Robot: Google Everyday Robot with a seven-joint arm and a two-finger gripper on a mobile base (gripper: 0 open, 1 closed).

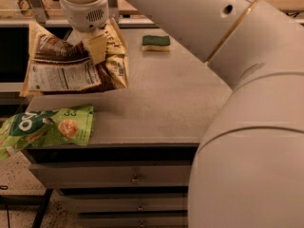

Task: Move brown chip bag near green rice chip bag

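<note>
The brown chip bag (66, 63) is dark brown with cream edges and a white label panel. It hangs in the air above the left part of the grey table (161, 99). My gripper (97, 46) is shut on the bag's upper middle, with a cream finger pressed across it. The green rice chip bag (45, 127) lies flat at the table's front left corner, partly overhanging the edge. The brown bag hangs just above and behind it, apart from it.
A green-and-yellow sponge (156, 42) lies at the back of the table. My large white arm (247, 108) fills the right side of the view. Drawers (118, 177) sit under the tabletop. Shelving stands behind on the left.
</note>
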